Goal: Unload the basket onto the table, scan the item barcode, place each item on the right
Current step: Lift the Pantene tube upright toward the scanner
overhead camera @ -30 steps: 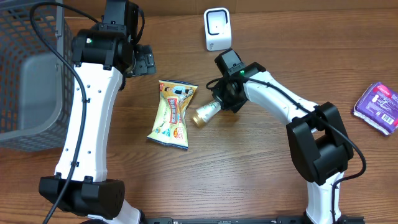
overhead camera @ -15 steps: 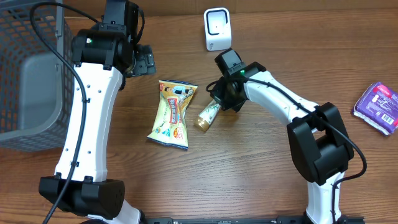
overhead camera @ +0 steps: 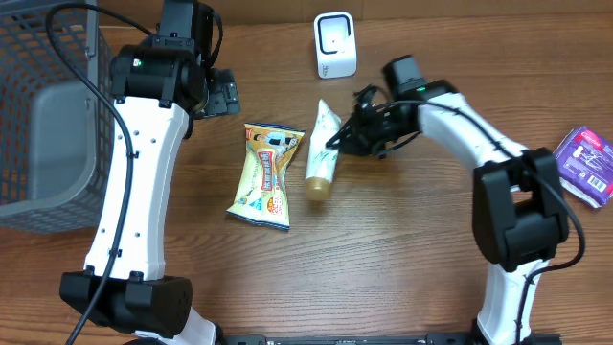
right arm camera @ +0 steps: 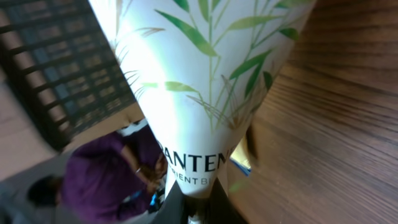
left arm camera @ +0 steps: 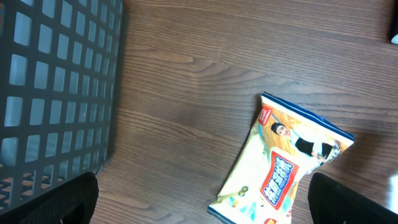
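A white Pantene tube (overhead camera: 322, 151) with green leaf print and a gold cap is held by its middle in my right gripper (overhead camera: 345, 137), which is shut on it. The tube hangs tilted above the wood, cap toward the near side, just below the white barcode scanner (overhead camera: 334, 45). In the right wrist view the tube (right arm camera: 205, 81) fills the frame and runs down into the right gripper (right arm camera: 196, 202). My left gripper (overhead camera: 218, 93) stands open at the back left, holding nothing; its wrist view shows a left fingertip (left arm camera: 56, 199).
A yellow snack bag (overhead camera: 265, 175) lies left of the tube, also seen in the left wrist view (left arm camera: 286, 168). A grey mesh basket (overhead camera: 48, 105) fills the far left. A purple packet (overhead camera: 584, 163) lies at the right edge.
My right arm has lifted and turned the tube, so its cap now points toward the near side. The left arm has not moved.
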Action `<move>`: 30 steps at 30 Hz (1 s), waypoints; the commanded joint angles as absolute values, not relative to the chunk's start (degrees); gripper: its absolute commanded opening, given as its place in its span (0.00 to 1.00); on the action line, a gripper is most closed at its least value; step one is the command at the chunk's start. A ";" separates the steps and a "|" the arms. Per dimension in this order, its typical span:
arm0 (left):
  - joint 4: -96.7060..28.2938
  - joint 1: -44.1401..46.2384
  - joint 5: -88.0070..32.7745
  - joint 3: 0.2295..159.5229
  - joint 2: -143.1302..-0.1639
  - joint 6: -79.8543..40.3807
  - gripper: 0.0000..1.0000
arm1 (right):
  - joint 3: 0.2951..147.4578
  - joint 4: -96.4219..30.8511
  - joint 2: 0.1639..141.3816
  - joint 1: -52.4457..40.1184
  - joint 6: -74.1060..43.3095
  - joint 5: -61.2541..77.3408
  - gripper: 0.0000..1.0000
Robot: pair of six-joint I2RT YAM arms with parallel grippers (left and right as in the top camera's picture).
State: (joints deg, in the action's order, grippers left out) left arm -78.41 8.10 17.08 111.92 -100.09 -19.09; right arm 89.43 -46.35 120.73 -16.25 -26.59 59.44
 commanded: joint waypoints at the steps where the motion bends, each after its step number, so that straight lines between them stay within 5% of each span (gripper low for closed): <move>1: -78.39 7.90 16.86 111.90 -100.14 -18.00 1.00 | 89.41 -48.58 120.55 -13.32 -10.66 74.94 0.04; 7: -78.39 7.90 16.86 111.90 -100.14 -18.00 1.00 | 89.41 -49.32 120.55 -10.96 3.05 89.76 0.04; 14: -78.39 7.90 16.86 111.90 -100.14 -18.00 1.00 | 89.41 -49.39 120.55 -10.90 6.09 89.97 0.04; 22: -78.39 7.90 16.86 111.90 -100.14 -18.00 1.00 | 89.43 -44.49 120.55 -10.85 26.68 89.97 0.04; 30: -78.39 7.90 16.86 111.90 -100.14 -18.00 1.00 | 92.27 -26.33 120.27 -10.92 22.52 89.97 0.04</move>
State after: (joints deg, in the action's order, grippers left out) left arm -78.43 8.10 17.06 111.92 -100.09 -19.09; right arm 89.17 -30.55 120.73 -11.22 23.49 85.65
